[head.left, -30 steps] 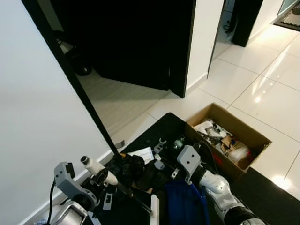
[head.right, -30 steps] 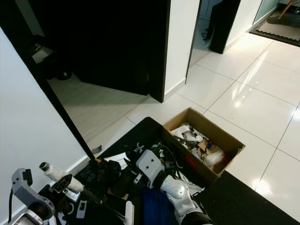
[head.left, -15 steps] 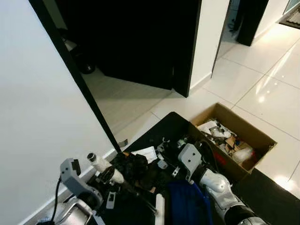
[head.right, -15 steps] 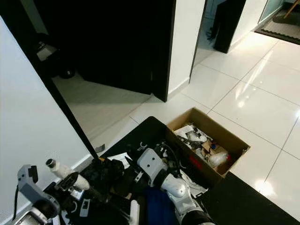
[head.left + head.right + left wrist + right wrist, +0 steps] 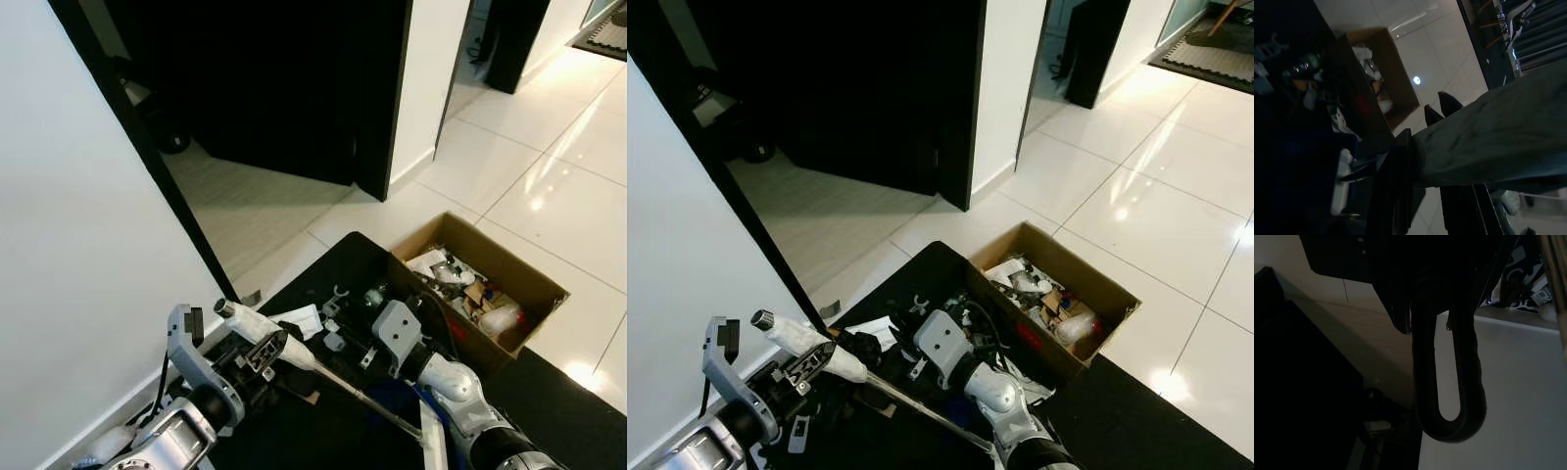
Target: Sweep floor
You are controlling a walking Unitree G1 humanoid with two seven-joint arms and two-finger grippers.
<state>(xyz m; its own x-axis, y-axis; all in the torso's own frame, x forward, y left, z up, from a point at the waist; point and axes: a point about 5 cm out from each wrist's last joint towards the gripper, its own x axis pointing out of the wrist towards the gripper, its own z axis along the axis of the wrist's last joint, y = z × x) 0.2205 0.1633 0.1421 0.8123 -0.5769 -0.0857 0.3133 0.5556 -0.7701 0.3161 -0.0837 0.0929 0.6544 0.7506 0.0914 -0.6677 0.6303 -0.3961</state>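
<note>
My left gripper (image 5: 253, 354) is shut on the broom's white padded handle (image 5: 263, 330), low in the left eye view. The thin broom stick (image 5: 367, 401) slants from it toward the lower right, ending at a white piece (image 5: 431, 450). In the left wrist view the pale handle (image 5: 1488, 142) crosses between my black fingers (image 5: 1398, 186). My right arm's grey wrist (image 5: 397, 336) sits over the clutter, with a bit of the blue dustpan (image 5: 429, 406) beside it. A dark loop handle (image 5: 1449, 382) hangs in the right wrist view, held by my right gripper.
An open cardboard box (image 5: 534, 279) of odds and ends stands on the glossy tiles to the right. Small items (image 5: 333, 313) litter the black mat (image 5: 343, 259). A white wall (image 5: 78, 255) is close on the left, and a dark doorway (image 5: 265, 78) lies ahead.
My left arm has risen and swung right, so the broom handle now sits higher and its stick lies flatter, with the white end farther right. The camera shifted slightly.
</note>
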